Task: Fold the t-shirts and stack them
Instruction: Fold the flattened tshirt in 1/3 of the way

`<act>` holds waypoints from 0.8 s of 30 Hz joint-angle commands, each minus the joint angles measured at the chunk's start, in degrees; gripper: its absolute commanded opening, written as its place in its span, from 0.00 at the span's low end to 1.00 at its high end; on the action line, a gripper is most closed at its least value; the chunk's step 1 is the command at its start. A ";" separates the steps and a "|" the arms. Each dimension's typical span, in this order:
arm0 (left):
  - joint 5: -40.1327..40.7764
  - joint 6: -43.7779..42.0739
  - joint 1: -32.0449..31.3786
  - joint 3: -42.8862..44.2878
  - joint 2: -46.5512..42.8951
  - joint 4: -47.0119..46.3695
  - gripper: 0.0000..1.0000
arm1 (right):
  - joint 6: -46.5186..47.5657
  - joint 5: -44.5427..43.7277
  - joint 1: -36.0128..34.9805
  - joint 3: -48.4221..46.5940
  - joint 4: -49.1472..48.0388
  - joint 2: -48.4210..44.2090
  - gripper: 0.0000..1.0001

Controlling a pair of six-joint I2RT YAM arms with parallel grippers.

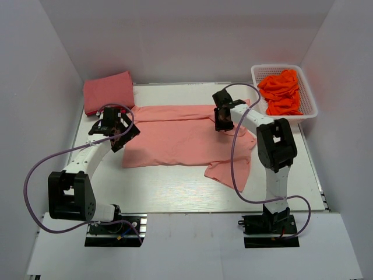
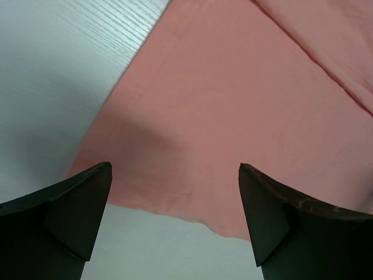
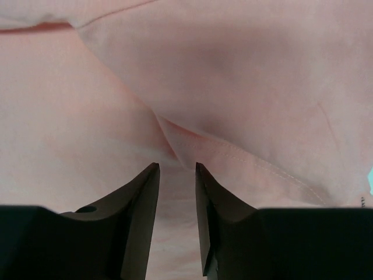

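A salmon pink t-shirt (image 1: 180, 137) lies spread flat across the middle of the table, one sleeve trailing toward the front right. A deeper rose pink t-shirt (image 1: 108, 91) lies folded at the back left corner. My left gripper (image 1: 120, 135) hovers over the spread shirt's left edge. In the left wrist view its jaws (image 2: 175, 168) stand wide open and empty over the shirt's hem (image 2: 192, 146). My right gripper (image 1: 222, 119) is low over the shirt's upper right part. Its jaws (image 3: 177, 166) stand a narrow gap apart, just short of a stitched fold of fabric (image 3: 233, 154).
A white mesh basket (image 1: 260, 71) at the back right holds crumpled orange garments (image 1: 281, 92). White walls close in the table on the left, right and back. Bare white tabletop (image 1: 169, 186) lies in front of the shirt.
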State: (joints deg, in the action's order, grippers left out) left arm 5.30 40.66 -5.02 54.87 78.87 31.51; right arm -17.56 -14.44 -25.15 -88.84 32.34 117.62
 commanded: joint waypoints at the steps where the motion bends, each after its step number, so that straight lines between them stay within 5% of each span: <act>1: 1.29 0.56 -0.08 0.15 -1.70 0.49 0.99 | -0.98 -1.83 0.10 -2.65 -1.67 0.85 0.37; 14: 2.35 0.03 -0.08 0.15 -1.70 0.57 0.99 | -0.63 -5.33 0.27 -4.85 0.09 4.10 0.37; 19: 2.35 0.03 -0.08 0.15 -1.70 0.57 0.99 | -0.37 -7.36 0.36 -5.03 0.80 3.93 0.17; 21: 2.35 0.03 -0.08 0.15 -1.70 0.57 0.99 | 0.07 -8.06 0.27 -5.20 0.89 3.67 0.00; 24: 1.82 0.03 -0.08 0.15 -1.70 0.05 0.99 | 0.77 -7.28 0.19 -5.73 1.32 3.05 0.00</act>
State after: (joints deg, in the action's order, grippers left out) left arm 6.72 40.95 -5.02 54.87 78.85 32.29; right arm -17.50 -20.25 -25.10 -91.92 32.77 121.45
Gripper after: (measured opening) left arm 0.994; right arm 0.010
